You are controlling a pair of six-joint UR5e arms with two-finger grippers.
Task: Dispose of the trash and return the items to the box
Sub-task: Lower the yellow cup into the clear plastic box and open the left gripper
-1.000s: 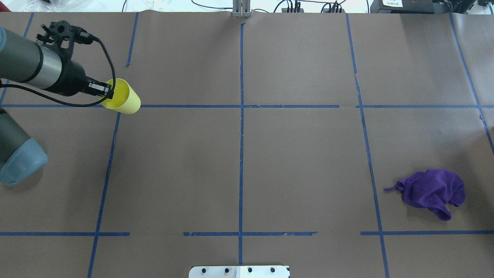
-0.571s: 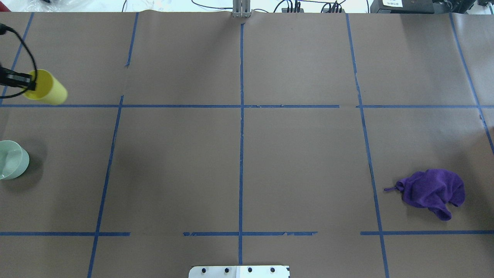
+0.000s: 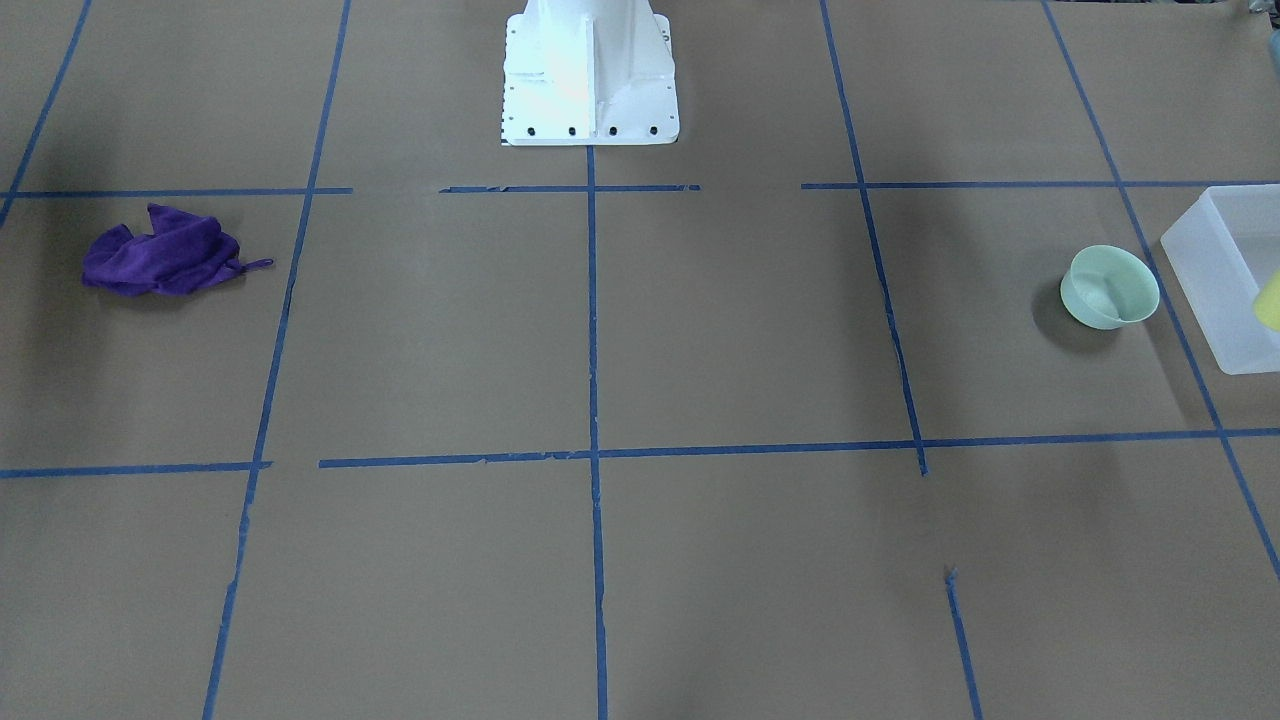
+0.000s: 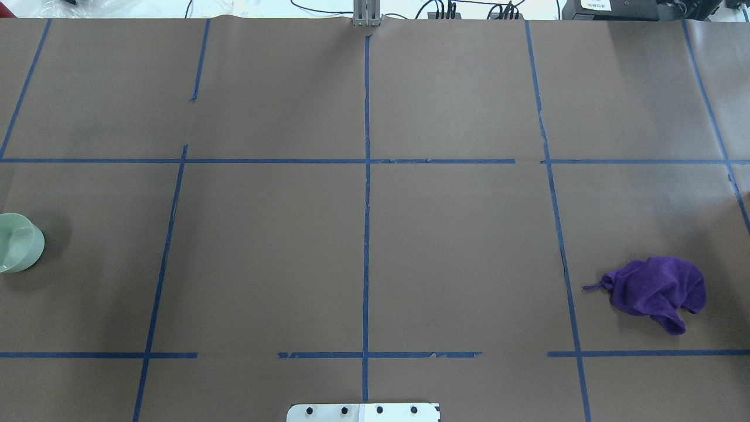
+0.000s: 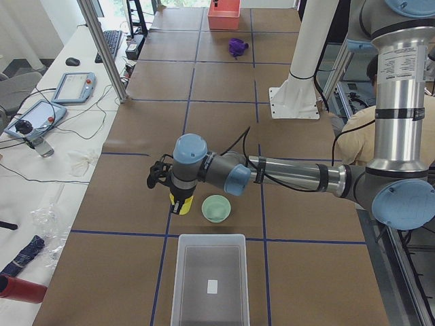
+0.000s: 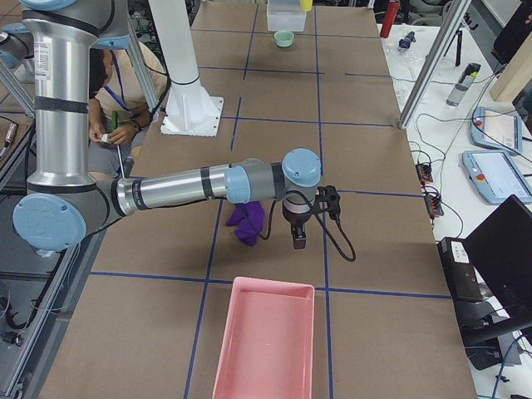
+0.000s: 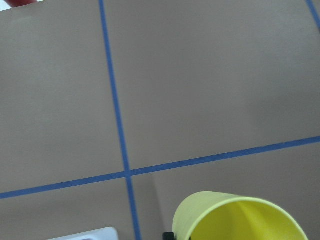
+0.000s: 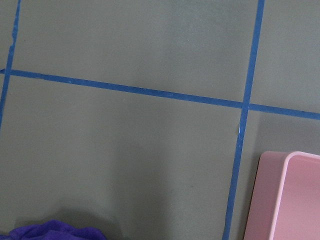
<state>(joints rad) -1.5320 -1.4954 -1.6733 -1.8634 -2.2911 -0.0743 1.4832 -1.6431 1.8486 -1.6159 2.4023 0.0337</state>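
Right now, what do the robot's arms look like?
Both the left arm and the right arm are shiny silver tubes with grey joints and round light-blue caps. Each ends in black parts with a looping black cable. The left arm's upright tube has a printed label.

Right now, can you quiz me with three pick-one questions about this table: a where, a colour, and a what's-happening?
1. Where is the green bowl?
A. on the table beside the white box
B. inside the box
C. under the table

2. What colour is the crumpled cloth?
A. red
B. purple
C. yellow

3. The yellow cup is:
A. lying tipped over
B. stacked in the bowl
C. held by the left end effector

Answers: 1 A, it stands outside the box wall; 2 B, plainly purple; 3 C, it hangs under the end effector.
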